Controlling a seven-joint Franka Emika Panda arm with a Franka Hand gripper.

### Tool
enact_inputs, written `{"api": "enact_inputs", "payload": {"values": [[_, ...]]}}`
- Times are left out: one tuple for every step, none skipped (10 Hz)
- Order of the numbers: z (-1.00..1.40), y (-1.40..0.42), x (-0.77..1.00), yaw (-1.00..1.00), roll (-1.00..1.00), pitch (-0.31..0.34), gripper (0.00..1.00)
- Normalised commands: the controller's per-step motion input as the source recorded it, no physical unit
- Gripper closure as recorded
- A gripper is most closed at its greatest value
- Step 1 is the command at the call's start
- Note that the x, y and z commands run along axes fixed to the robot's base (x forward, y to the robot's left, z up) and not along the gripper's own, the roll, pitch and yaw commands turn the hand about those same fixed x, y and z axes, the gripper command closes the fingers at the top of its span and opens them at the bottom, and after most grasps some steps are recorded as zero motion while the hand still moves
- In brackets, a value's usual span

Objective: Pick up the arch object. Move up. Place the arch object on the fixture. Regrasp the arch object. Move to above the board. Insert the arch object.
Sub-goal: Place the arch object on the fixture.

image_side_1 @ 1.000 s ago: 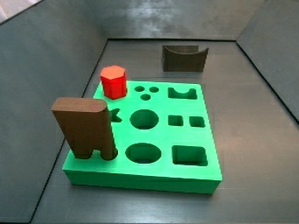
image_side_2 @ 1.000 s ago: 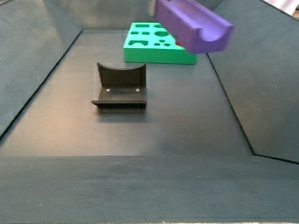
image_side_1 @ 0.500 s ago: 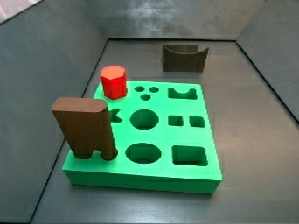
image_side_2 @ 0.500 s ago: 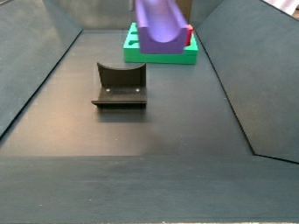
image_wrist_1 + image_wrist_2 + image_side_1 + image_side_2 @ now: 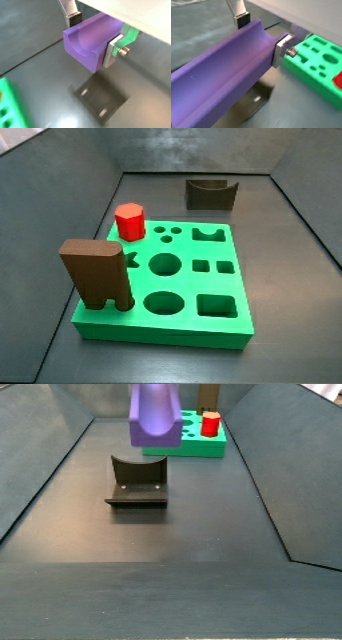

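wrist views: the gripper (image 5: 93, 36) is clamping the arch object (image 5: 93, 40) between its silver fingers (image 5: 112, 52), one plate on each long side, notch face showing in both wrist views (image 5: 228, 75). the dark fixture (image 5: 105, 101) is lying on the grey floor beneath it, and the green board (image 5: 316, 61) is showing just past the finger with the bolt.

side view facing the board: the board (image 5: 174, 278) is sitting mid-floor, with the red hexagonal peg (image 5: 130, 221) at its 11 o'clock corner and the tall brown block (image 5: 95, 274) at 9 o'clock. the fixture (image 5: 210, 193) is standing apart at 12 o'clock. gripper and arch are not showing here.

side view facing the fixture: the arch object (image 5: 155, 413) is hanging in the air, off the floor, at 12 o'clock of the fixture (image 5: 136, 482). the board (image 5: 194, 438) is lying behind at 1 o'clock.
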Motion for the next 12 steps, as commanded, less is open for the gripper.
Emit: {"api": "enact_inputs", "payload": {"values": [[-0.42, -0.71, 0.54, -0.06, -1.0, 0.089, 1.0], [-0.23, -0.39, 0.46, -0.07, -1.0, 0.087, 1.0], [-0.09, -0.12, 0.3, -0.08, -1.0, 0.097, 1.0], [-0.05, -0.07, 0.23, -0.08, -1.0, 0.105, 1.0], [-0.03, -0.01, 0.08, -0.09, -1.0, 0.114, 1.0], [-0.02, 0.01, 0.06, -0.1, -1.0, 0.11, 1.0], [-0.01, 0.02, 0.05, -0.12, -1.0, 0.109, 1.0], [-0.02, 0.03, 0.06, -0.13, -1.0, 0.114, 1.0], [-0.02, 0.03, 0.08, -0.15, -1.0, 0.122, 1.0], [-0.02, 0.04, 0.08, -0.17, -1.0, 0.129, 1.0], [-0.01, 0.04, 0.08, -0.21, -0.96, 0.121, 1.0], [-0.02, 0.04, 0.07, -0.21, -0.76, 0.088, 1.0]]}}
